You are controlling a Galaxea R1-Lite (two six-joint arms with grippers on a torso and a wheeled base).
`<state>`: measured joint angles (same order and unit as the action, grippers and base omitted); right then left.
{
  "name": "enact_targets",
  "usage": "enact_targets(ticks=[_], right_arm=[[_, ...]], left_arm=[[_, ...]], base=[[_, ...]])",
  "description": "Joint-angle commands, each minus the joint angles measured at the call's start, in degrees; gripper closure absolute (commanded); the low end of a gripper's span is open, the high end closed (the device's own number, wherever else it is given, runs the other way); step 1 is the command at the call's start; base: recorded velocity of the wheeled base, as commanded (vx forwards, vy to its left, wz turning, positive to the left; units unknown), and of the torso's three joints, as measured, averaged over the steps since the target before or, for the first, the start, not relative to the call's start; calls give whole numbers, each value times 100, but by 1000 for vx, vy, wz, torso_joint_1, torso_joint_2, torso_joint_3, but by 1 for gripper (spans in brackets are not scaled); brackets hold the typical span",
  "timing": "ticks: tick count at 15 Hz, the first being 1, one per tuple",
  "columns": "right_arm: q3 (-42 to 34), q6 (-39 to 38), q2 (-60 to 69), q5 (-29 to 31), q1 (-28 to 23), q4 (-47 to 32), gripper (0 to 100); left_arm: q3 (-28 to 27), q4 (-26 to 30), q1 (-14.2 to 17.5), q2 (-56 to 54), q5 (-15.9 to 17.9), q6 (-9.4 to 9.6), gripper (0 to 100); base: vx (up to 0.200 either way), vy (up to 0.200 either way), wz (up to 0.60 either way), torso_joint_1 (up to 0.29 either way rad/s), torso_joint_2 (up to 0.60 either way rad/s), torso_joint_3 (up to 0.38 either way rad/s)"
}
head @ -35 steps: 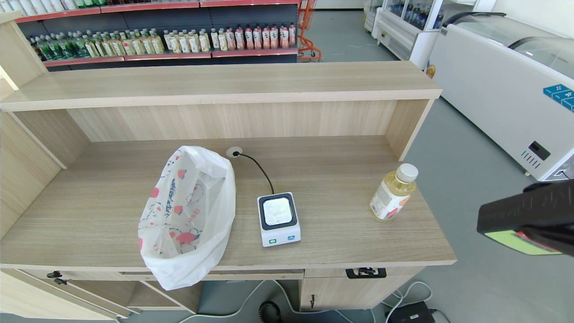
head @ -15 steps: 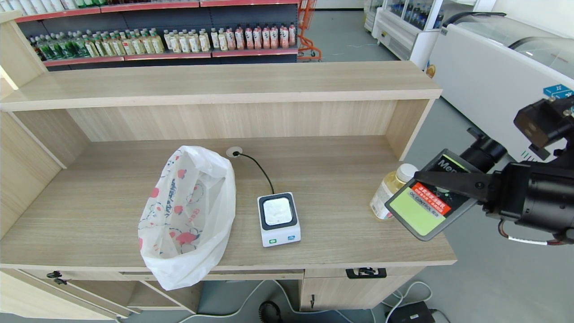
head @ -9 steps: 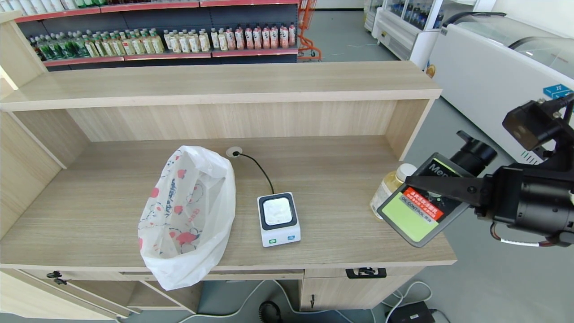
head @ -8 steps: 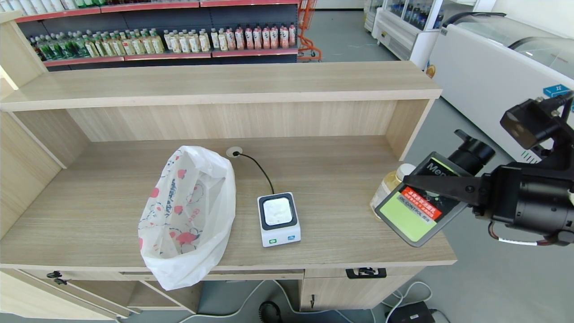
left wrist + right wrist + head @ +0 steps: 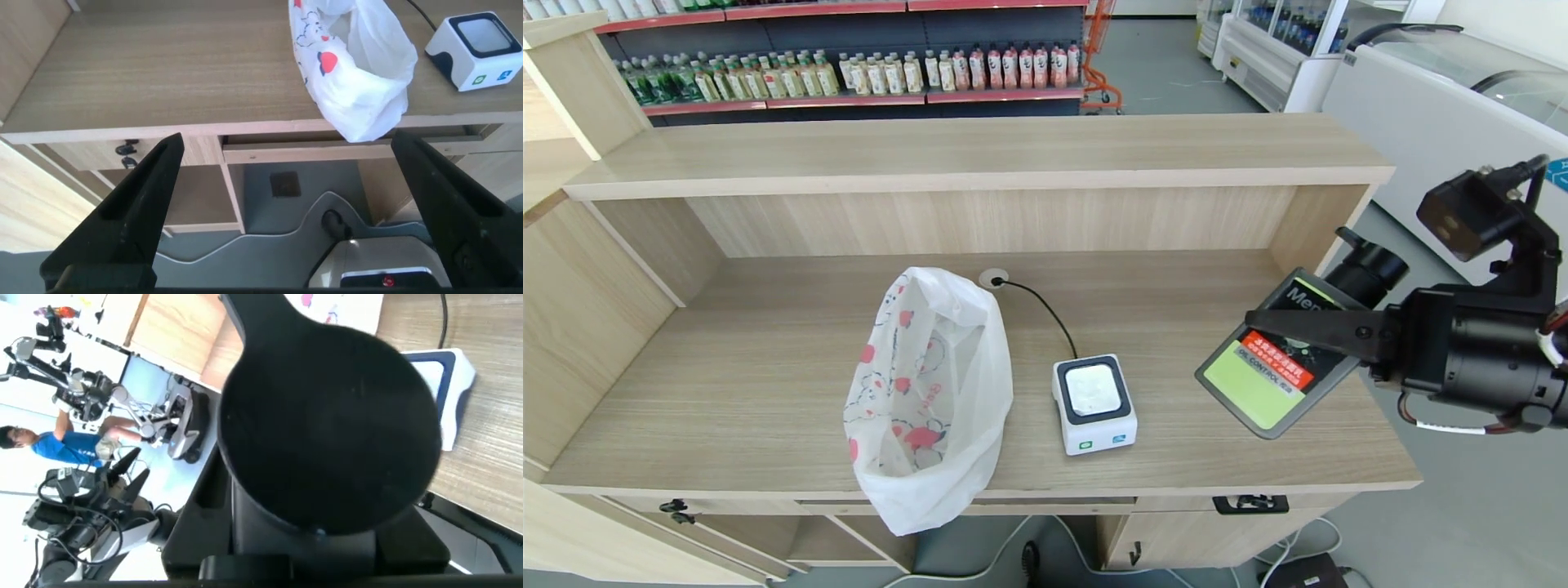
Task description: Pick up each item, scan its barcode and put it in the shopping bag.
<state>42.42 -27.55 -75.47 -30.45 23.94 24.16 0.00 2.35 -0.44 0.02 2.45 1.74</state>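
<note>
My right gripper [image 5: 1284, 341] is shut on a black bottle [image 5: 1251, 390] with a green and red label, held tilted above the right end of the wooden counter [image 5: 768, 367]. Its black cap [image 5: 327, 433] sits close before the right wrist camera. The white barcode scanner [image 5: 1093, 402] lies on the counter to the left of the bottle and is also seen past the cap as scanner [image 5: 454, 382]. A white shopping bag [image 5: 931, 392] with red prints stands open left of the scanner. My left gripper [image 5: 286, 220] is open, high before the counter's front edge, with the bag [image 5: 355, 73] ahead of it.
A black cable [image 5: 1045, 309] runs from the scanner to a hole at the back. The counter has a raised back ledge [image 5: 980, 155] and a side wall [image 5: 1319, 224] at the left. White freezers [image 5: 1437, 106] stand beyond the right end.
The head camera has turned, so the whole picture sits further right. My right gripper has come in from the right edge and carried the black bottle leftwards over the counter's right end.
</note>
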Motion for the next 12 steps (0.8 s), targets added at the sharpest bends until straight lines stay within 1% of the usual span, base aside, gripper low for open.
enact_targets(ticks=[1, 2, 4, 5, 7, 9, 12], right_arm=[[12, 39, -196, 13, -127, 1, 100], [38, 189, -372, 22, -302, 10, 100], [135, 321, -706, 215, -443, 27, 100], [135, 373, -890, 444, -478, 27, 100], [179, 672, -1365, 1340, -469, 54, 100], [205, 628, -1549, 1419, -469, 185, 100], [337, 619, -2042, 1068, -461, 642, 100]], left_arm=[[0, 2, 9, -2, 1, 1, 0], [0, 2, 0, -2, 1, 1, 0], [0, 2, 0, -2, 1, 1, 0], [0, 2, 0, -2, 1, 1, 0], [0, 2, 0, -2, 1, -7, 0], [0, 2, 0, -2, 1, -7, 0], [0, 2, 0, -2, 1, -7, 0]], base=[[0, 200, 0, 12, 7, 2], [0, 0, 0, 0, 0, 0], [0, 0, 0, 0, 0, 0], [0, 0, 0, 0, 0, 0], [0, 0, 0, 0, 0, 0], [0, 0, 0, 0, 0, 0], [0, 0, 0, 0, 0, 0]])
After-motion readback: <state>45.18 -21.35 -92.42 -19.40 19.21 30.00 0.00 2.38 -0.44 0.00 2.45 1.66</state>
